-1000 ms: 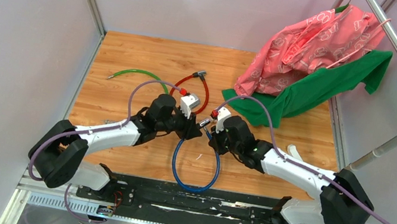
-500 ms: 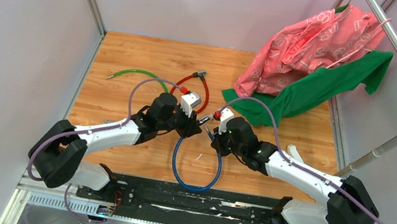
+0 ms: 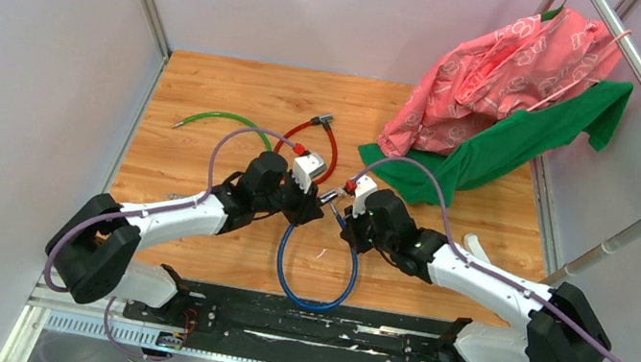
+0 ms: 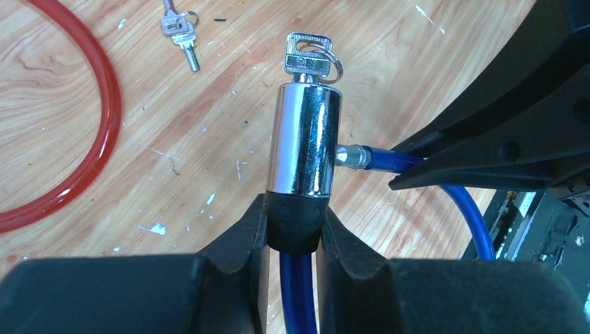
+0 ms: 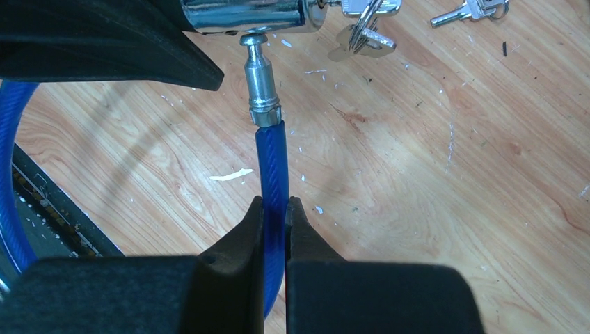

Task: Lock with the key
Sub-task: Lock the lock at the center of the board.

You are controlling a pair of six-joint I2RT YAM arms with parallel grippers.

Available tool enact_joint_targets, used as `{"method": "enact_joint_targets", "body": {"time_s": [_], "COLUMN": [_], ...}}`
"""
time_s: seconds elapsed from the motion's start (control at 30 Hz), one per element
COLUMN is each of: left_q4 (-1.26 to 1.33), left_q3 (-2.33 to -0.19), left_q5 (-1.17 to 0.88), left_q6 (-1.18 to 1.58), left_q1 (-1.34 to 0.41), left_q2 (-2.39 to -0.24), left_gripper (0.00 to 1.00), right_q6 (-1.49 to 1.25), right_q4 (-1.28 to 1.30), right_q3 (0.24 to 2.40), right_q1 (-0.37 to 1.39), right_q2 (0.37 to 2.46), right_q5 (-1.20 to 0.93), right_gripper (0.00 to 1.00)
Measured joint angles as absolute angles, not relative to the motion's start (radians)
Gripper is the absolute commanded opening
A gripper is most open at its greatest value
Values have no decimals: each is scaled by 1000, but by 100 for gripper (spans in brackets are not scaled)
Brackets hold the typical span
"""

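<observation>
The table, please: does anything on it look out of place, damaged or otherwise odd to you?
Yes. A pink garment and a green garment hang over the far right corner of the wooden table, which seems foreign to lock work. The wood is scratched and flecked with white chips. Nothing looks spilled.

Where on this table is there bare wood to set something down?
Bare wood runs along the back of the table, behind the green cable and left of the clothes. A smaller patch lies left of the blue cable. The middle is crowded: red cable, keys, left gripper and right gripper.
</observation>
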State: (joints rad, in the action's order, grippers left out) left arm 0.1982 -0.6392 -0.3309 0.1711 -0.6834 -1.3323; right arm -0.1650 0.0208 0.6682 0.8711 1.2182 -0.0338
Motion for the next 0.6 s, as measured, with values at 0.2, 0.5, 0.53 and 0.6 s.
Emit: {"method": "enact_joint_targets", "body": {"time_s": [0.2,0.5,0.53,0.6], "left_q4": [193,198,202,206], "left_q3": [-639,-639,-639,-639], "left_q5": [-339,-331,-327,-321], "left_q6": [167,169,171,172], "left_q1": [-687,-699,-702,-705], "left_q2": [-1327,-1327,-1327,-1327], "left_gripper": [0,0,0,0], "right_q6": [-165,-165,-165,-165], "right_q4": [16,23,23,23], "right_q3": [668,668,668,668], "right_q1": [871,871,871,871], "right_q2": [1230,1223,1223,1223], "right_q5": [-34,-35,-36,-39], "right_gripper": [0,0,0,0]}}
